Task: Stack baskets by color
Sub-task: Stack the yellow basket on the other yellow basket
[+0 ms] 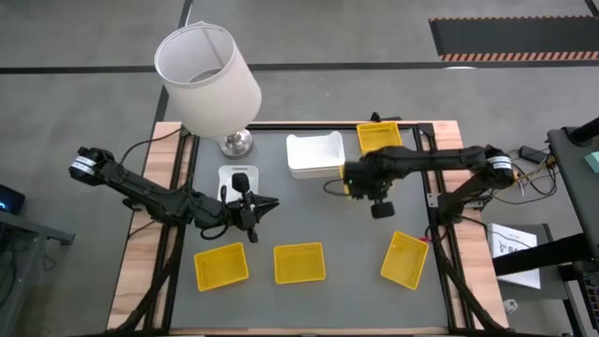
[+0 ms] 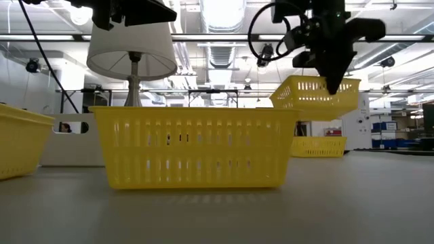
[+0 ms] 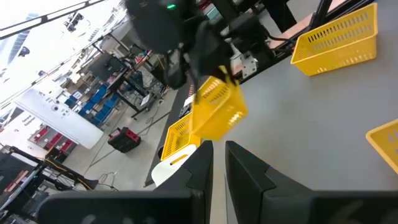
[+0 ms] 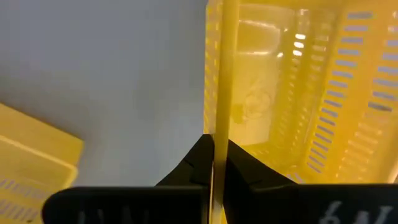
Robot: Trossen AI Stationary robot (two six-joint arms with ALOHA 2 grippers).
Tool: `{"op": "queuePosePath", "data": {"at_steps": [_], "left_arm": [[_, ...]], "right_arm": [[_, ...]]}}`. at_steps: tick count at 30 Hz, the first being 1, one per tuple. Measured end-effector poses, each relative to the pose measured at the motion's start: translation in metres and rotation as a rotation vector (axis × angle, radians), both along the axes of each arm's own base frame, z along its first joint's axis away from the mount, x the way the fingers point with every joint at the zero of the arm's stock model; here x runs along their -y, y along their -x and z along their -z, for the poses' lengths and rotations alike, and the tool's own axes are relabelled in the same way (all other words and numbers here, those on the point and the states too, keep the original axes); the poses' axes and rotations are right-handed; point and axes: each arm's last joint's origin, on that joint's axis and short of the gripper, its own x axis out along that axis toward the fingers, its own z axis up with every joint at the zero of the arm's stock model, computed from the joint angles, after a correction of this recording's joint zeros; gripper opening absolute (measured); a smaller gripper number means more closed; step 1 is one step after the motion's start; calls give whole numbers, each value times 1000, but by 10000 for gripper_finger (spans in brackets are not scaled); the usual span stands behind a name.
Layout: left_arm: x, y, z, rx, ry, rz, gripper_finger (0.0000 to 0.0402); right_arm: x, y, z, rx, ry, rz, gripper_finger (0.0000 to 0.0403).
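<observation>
Yellow basket [image 2: 315,95] in right fingers [image 4: 239,171], seemingly airborne.

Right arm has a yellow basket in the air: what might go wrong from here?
1. The right gripper pinches only the thin rim of the lifted yellow basket, which hangs tilted; it may swing or slip.
2. The left gripper sits mid-table beside the white basket; the arms may cross paths.
3. The lamp stands nearby and might be bumped.
</observation>
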Motion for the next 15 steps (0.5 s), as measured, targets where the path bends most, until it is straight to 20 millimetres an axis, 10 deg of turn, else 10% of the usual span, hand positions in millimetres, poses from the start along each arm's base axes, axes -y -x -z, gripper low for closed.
{"op": "queuePosePath", "data": {"at_steps": [15], "left_arm": [[0,0,0,-3,-1,3,26]], "right_arm": [[118,41,-8,107,79,74,8]]}}
